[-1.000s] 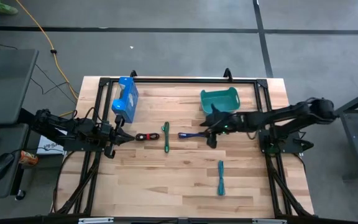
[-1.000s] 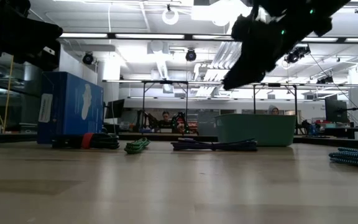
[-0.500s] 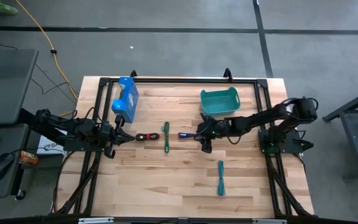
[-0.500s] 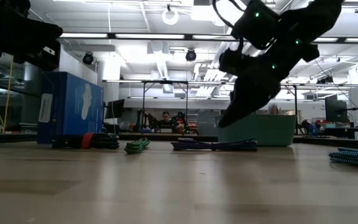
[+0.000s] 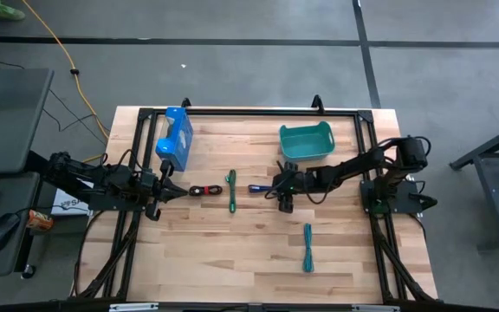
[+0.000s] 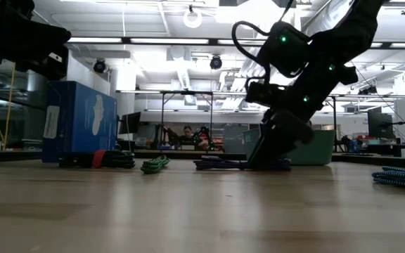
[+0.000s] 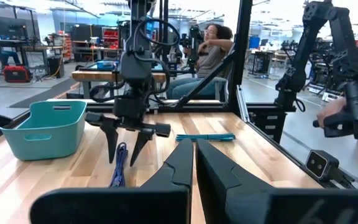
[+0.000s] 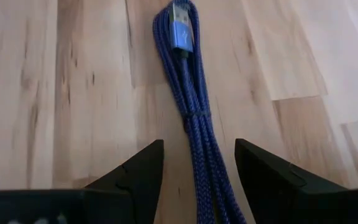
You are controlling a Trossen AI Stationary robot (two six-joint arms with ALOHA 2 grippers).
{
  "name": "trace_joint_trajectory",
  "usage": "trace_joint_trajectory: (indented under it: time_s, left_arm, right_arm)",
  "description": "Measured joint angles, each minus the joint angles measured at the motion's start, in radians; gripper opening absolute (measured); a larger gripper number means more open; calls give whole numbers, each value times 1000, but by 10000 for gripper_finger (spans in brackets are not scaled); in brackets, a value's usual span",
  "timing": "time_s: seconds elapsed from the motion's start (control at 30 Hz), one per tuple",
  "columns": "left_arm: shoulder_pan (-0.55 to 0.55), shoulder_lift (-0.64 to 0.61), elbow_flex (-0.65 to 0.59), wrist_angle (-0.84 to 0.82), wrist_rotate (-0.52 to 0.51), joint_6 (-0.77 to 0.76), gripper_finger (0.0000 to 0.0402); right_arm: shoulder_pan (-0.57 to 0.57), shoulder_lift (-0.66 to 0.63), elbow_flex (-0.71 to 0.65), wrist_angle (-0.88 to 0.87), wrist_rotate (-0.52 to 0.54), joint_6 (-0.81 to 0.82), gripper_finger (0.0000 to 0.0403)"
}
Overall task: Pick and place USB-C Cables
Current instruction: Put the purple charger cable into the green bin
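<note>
The dark blue cable (image 8: 194,118) lies straight on the table, and my open right gripper (image 8: 199,165) has come down over it, one finger on each side and neither touching it. The high view shows this gripper (image 5: 282,198) at the cable's right part (image 5: 262,188). The left wrist view shows it (image 7: 124,146) straddling the cable (image 7: 118,173). My left gripper (image 5: 173,188) is shut and hovers just left of the red-and-black cable (image 5: 202,191). The green cable (image 5: 231,190) and the teal cable (image 5: 307,247) lie flat on the wood.
The teal bin (image 5: 306,141) stands beyond the right gripper, toward the far edge. A bright blue box (image 5: 176,139) stands far left. A black frame (image 5: 249,110) runs round the table. Bare wood stretches along the near side. People sit in the room beyond (image 7: 213,46).
My right gripper has moved toward the table's left and dropped from well above the table down to the dark blue cable, its fingers now on either side of it. The cable has stayed where it was.
</note>
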Motion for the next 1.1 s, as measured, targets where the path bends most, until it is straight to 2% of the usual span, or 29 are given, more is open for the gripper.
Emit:
trace_joint_trajectory:
  time_s: [0.37,0.53,0.77,1.0,1.1]
  left_arm:
    - [0,0,0,0,0,0,0]
    - [0,0,0,0,0,0,0]
    - [0,0,0,0,0,0,0]
    - [0,0,0,0,0,0,0]
    - [0,0,0,0,0,0,0]
  right_arm:
    - [0,6,2,-15,1,4,190]
    - [0,6,2,-30,-1,12,177]
    - [1,4,3,-55,-6,10,118]
    - [2,3,3,-65,-4,-2,18]
    - [2,3,2,-66,2,-18,15]
